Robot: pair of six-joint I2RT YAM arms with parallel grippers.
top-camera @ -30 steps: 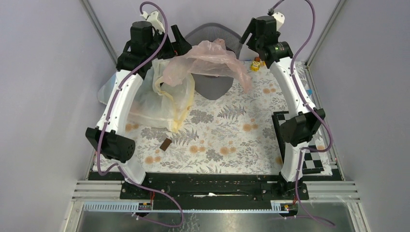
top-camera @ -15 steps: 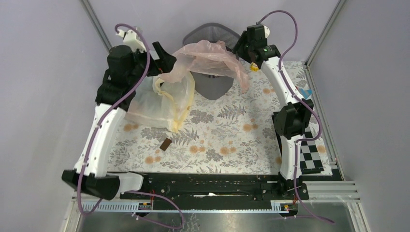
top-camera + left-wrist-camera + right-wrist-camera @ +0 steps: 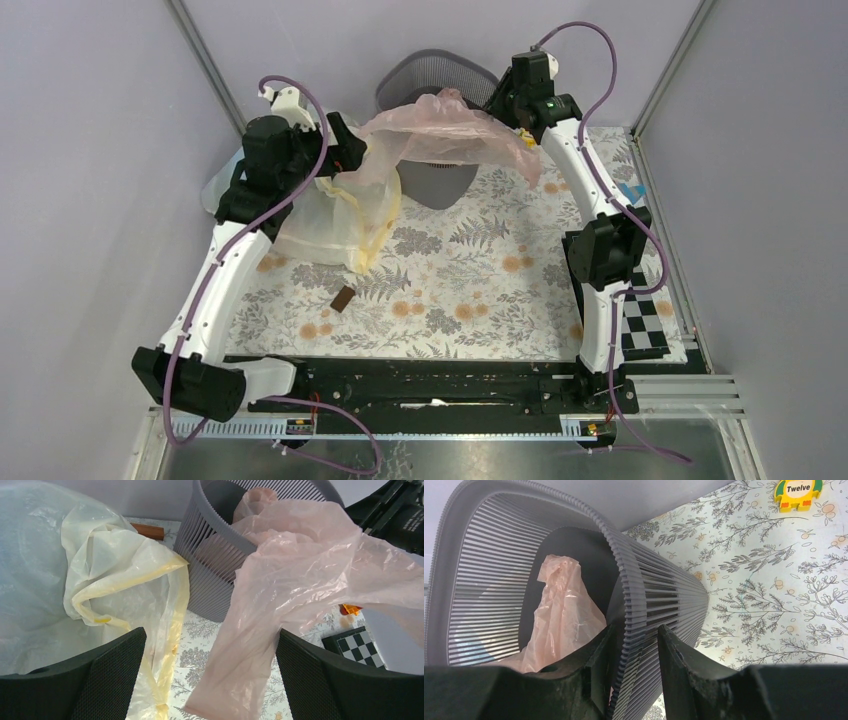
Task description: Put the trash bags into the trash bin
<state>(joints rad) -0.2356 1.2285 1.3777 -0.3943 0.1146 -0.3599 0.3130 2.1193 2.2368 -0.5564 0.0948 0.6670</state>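
Note:
The trash bin (image 3: pixel 432 72), a dark grey mesh basket, stands at the back centre. The pale-pink trash bag (image 3: pixel 450 125) lies draped across its mouth, one end hanging down on the left and one on the right. Part of it sits inside the bin (image 3: pixel 559 605). My left gripper (image 3: pixel 350 150) is open; in the left wrist view the bag's loose end (image 3: pixel 250 645) hangs between the wide-apart fingers of this gripper (image 3: pixel 212 680). My right gripper (image 3: pixel 497 100) straddles the bin's wall (image 3: pixel 644 595) at the rim, one finger inside and one outside; in the right wrist view this gripper (image 3: pixel 634 632) is shut on it.
A large cloudy whitish bag with a cream-yellow rim (image 3: pixel 330 215) lies left of the bin, under my left gripper. A small brown block (image 3: pixel 342 298) lies on the flowered cloth. A yellow "Twelve" toy (image 3: pixel 797 492) and a checkerboard (image 3: pixel 650 320) are on the right.
My left gripper swung out to the left, then came back toward the bin. My right gripper moved onto the bin's rim. The pink bag shifted right, further over the bin.

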